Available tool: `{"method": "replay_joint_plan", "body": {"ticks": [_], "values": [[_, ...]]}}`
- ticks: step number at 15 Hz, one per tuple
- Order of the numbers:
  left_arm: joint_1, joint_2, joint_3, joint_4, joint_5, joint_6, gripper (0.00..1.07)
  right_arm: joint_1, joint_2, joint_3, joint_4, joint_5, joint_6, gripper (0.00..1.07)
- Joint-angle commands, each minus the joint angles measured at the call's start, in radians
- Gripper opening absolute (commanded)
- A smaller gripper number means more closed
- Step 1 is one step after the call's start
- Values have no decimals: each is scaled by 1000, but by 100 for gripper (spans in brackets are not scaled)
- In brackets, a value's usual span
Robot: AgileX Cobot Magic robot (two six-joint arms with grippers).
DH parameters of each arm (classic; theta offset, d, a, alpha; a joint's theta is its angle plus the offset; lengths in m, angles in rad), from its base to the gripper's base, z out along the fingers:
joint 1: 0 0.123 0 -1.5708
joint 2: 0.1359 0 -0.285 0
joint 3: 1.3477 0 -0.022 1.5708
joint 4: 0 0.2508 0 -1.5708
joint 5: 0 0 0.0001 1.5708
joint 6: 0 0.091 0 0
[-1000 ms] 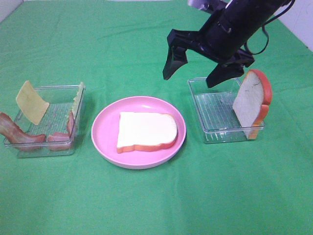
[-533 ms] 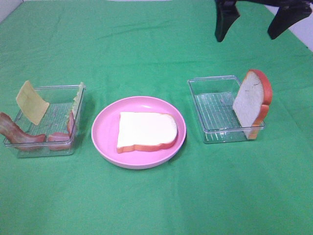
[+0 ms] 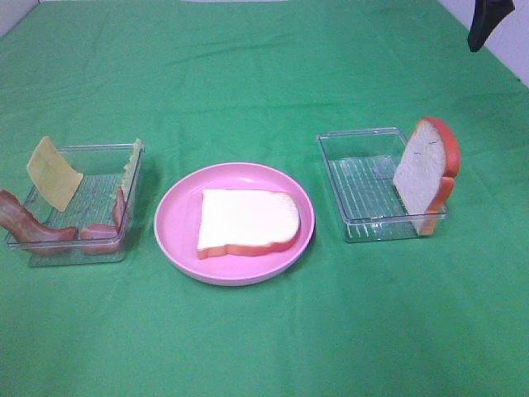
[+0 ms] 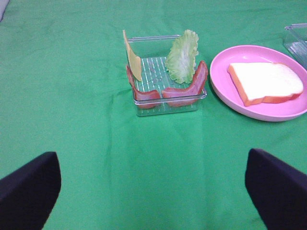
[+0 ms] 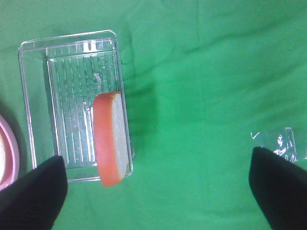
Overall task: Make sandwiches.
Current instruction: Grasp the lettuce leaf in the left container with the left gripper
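Note:
No stacked sandwiches are in view. One white bread slice (image 3: 248,222) lies flat on the pink plate (image 3: 178,223). A second bread slice (image 3: 426,174) stands on edge at the right end of the right clear tray (image 3: 355,178). The left clear tray (image 3: 99,248) holds a cheese square (image 3: 54,174), bacon strips (image 3: 25,222) and lettuce (image 3: 131,165). My left gripper (image 4: 153,191) is open over bare cloth, short of that tray (image 4: 165,103). My right gripper (image 5: 156,189) is open and empty, high beside the standing slice (image 5: 112,139). Only one of its fingers (image 3: 488,21) shows in the exterior view.
Green cloth covers the whole table. A small clear plastic scrap (image 5: 283,143) lies on the cloth to the right of the right tray (image 5: 72,96). The plate's rim (image 5: 7,153) sits just left of that tray.
The right arm has lifted from above the right tray and drawn back to the far right, leaving only a fingertip in the exterior view. The food pieces have not moved.

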Motion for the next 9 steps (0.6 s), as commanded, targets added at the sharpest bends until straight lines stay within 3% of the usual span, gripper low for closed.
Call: {"method": "replay_joint_plan", "body": {"ticks": [1,5,9], "values": [[-5,-17,4,-2,-3,0,98,-4,-23,27,-5,121,-45,99],[-5,-17,4,-2,-3,0,98,-4,-222,270,7,108,-43,99],[-5,-17,4,-2,-3,0,98,-4,-560,541,11,101,-14,99]]}}
